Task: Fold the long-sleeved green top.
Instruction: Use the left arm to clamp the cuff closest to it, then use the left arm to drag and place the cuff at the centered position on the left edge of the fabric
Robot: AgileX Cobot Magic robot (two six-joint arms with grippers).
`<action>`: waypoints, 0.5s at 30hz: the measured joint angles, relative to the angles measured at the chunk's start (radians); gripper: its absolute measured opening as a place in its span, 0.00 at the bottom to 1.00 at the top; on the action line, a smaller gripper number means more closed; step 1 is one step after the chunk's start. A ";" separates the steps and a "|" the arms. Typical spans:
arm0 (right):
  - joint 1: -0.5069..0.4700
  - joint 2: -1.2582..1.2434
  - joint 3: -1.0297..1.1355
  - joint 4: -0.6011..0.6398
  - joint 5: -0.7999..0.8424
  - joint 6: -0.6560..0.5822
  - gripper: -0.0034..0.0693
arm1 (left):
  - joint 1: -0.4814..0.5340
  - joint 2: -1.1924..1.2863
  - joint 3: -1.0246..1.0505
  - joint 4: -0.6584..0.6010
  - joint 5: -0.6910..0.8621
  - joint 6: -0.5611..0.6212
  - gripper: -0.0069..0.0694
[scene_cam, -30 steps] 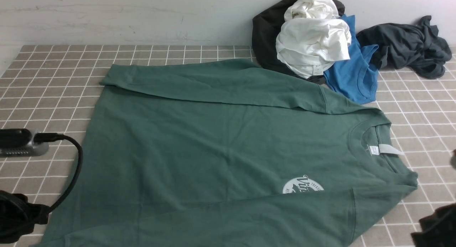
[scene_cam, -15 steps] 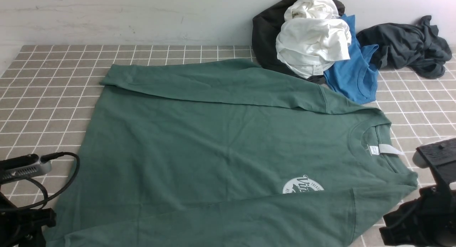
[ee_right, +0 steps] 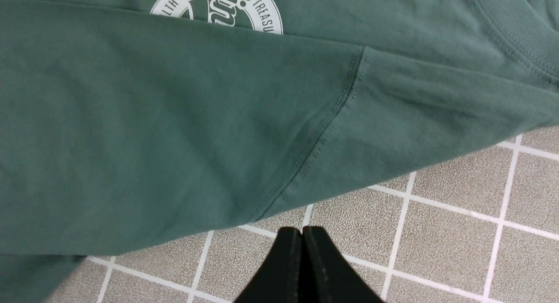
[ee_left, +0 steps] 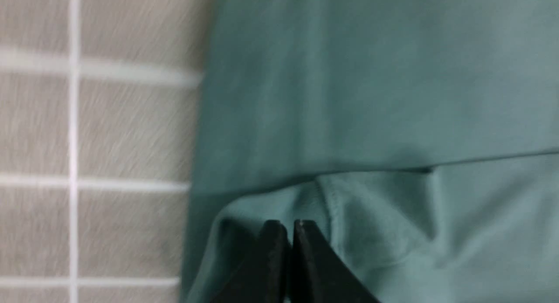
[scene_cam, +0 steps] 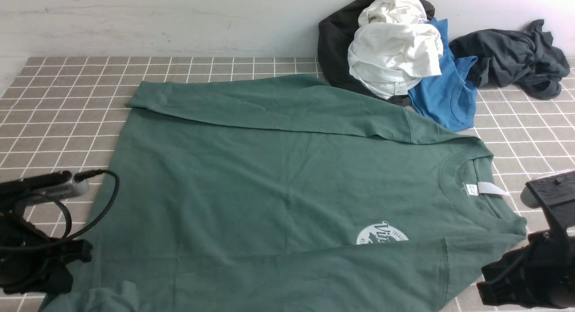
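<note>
While the green long-sleeved top (scene_cam: 278, 181) lies spread flat on the tiled table (scene_cam: 67, 100), my left claw (ee_left: 290, 224) is clenched on bunched cloth at its near left edge. My right claw (ee_right: 302, 229) is clenched on nothing, over tile just beside its near right shoulder.

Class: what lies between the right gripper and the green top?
Only bare tiled tabletop separates the right gripper from the green top; the right wrist view shows it.
</note>
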 joint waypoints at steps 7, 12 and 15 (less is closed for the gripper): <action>0.000 0.000 0.000 0.000 -0.015 -0.014 0.03 | -0.090 -0.154 -0.156 -0.005 0.043 0.008 0.08; 0.000 0.000 0.000 0.000 -0.029 -0.016 0.03 | -0.115 -0.191 -0.361 -0.005 0.041 0.037 0.08; 0.000 0.000 0.000 0.005 -0.030 -0.016 0.03 | -0.115 -0.154 -0.401 0.007 -0.005 0.065 0.08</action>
